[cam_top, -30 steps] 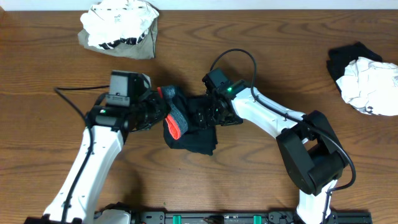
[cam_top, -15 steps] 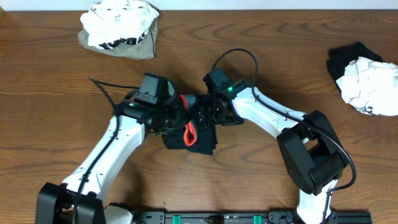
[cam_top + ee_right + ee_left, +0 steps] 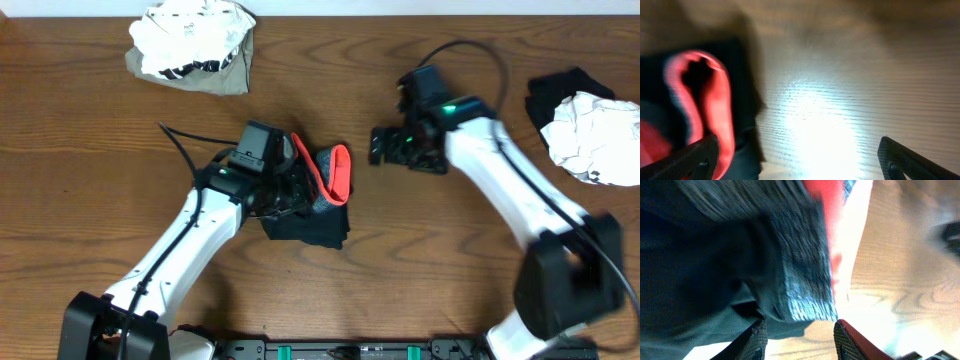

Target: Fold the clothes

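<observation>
Smoothing the black garment (image 3: 310, 225) lying mid-tabletop looks wise before the next fold: the left pincer (image 3: 799, 337), jaws parted with the cloth slack just past its tips, could pin the dark body while the right pincer (image 3: 378, 146), spread wide and empty farther off, draws the upturned coral-red edge (image 3: 340, 172) flat

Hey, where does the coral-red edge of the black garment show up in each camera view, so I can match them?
Overhead: the coral-red edge curls up near centre, at the right end of the black garment.
Left wrist: the coral-red edge is a blurred strip at top centre, beside the grey band.
Right wrist: the coral-red edge forms a loop at the left.
Shared landmark: the wooden table, seen in all three views.
</observation>
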`<state>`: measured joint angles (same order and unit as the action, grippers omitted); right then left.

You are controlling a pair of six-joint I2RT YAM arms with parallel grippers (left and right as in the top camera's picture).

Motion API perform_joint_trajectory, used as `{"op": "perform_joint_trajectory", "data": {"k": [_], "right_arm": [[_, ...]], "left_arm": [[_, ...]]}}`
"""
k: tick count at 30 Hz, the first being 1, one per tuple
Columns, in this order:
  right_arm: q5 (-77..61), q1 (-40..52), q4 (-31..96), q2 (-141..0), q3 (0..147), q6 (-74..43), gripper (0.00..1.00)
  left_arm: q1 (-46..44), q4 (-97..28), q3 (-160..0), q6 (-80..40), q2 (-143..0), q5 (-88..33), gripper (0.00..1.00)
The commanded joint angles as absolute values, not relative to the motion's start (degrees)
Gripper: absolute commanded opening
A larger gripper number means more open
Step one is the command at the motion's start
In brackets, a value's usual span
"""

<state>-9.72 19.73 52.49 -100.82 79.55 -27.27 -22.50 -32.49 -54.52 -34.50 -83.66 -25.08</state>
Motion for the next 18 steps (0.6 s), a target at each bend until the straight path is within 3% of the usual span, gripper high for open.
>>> {"op": "perform_joint_trajectory", "data": {"k": [1,8,18], "right_arm": [[-10.26,18.41,53.76,-96.07,80.53,-24.75,0.99],[-17.74,19.49,52.90,-92.99,80.53,-23.44,0.99],[-22.48,27.42,41.63,-93.25,80.53,-18.09,0.99]], "left_arm": [[-23.70,-31.99,-55.77,-34.15,-83.11,-25.02,0.46],[-22.70,-32.58,-55.92,-29.17,-72.18,-24.32,0.46],[-8.27,-48.53,-55.90,-31.18,-50.87,-8.91,0.68]]}}
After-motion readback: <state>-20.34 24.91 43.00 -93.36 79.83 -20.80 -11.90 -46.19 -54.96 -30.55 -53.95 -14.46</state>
